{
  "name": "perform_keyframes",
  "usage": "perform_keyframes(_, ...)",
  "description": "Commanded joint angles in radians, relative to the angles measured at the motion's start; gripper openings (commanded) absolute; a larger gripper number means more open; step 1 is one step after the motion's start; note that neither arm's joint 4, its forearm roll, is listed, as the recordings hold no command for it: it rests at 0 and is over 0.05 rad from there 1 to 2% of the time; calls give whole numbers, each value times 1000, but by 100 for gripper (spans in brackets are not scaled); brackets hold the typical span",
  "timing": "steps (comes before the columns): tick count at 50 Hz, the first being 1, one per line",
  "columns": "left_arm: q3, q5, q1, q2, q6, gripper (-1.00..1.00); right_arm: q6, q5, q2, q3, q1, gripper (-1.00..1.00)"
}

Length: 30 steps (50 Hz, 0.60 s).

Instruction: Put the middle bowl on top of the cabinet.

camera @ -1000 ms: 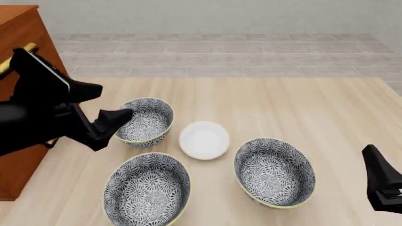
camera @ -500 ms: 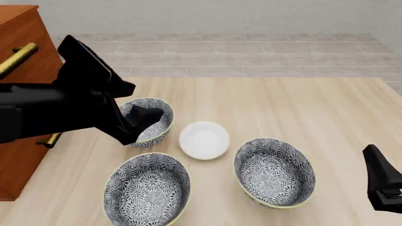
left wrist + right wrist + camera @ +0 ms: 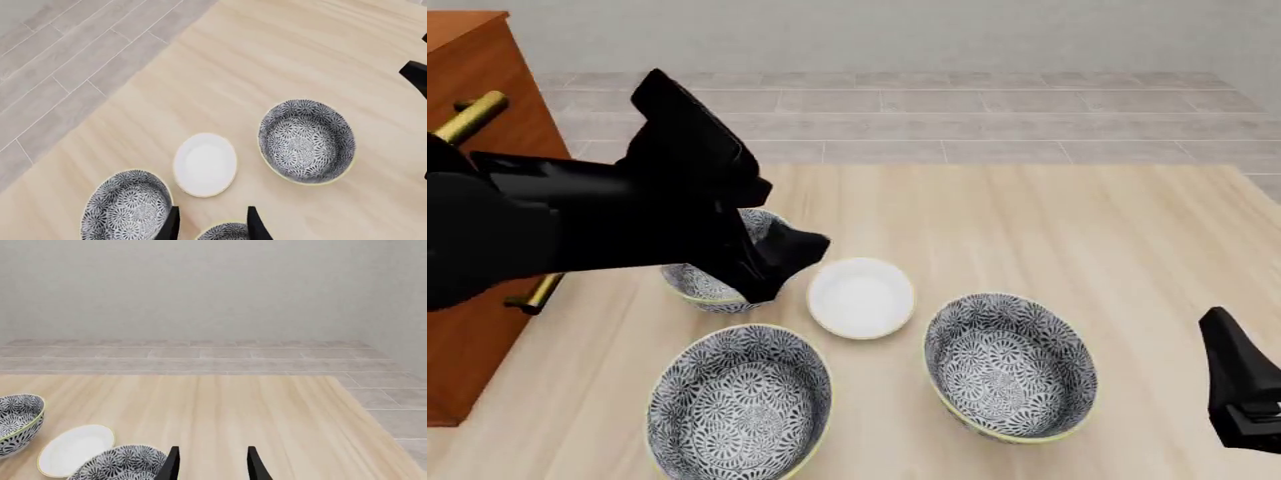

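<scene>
Three patterned bowls stand on the table. I take the near-left one as the middle bowl [image 3: 741,400]; its rim [image 3: 227,232] shows between my left fingertips in the left wrist view. My left arm covers most of the far-left bowl [image 3: 691,286] [image 3: 127,210]. The third bowl [image 3: 1010,365] [image 3: 303,141] sits to the right. My left gripper [image 3: 794,262] [image 3: 212,227] hangs open above the table, empty, between the far-left bowl and the white dish. The cabinet [image 3: 474,100] stands at the far left. My right gripper [image 3: 1221,335] [image 3: 210,465] is open and empty at the near right.
A small white dish [image 3: 861,297] [image 3: 205,164] [image 3: 75,449] lies between the bowls. A brass handle [image 3: 467,118] sticks out of the cabinet front. Grey tiled floor [image 3: 961,110] lies beyond the table's far edge.
My left arm has swung right and up, carrying the open gripper from the far-left bowl's left rim across that bowl to beside the white dish. The right arm has not moved.
</scene>
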Motion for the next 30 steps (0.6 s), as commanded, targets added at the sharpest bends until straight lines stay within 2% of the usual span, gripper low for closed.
perform_keyframes(1,-28,-31,-30,86,-19,100,2,1,0,0,-4,100)
perform_keyframes(24,-115,-48,-52,230,-91,100,4,9,-13,0,-11,100)
perform_keyframes(30,-130,-46,-70,249,-134,100,2,9,-13,0,-13,100)
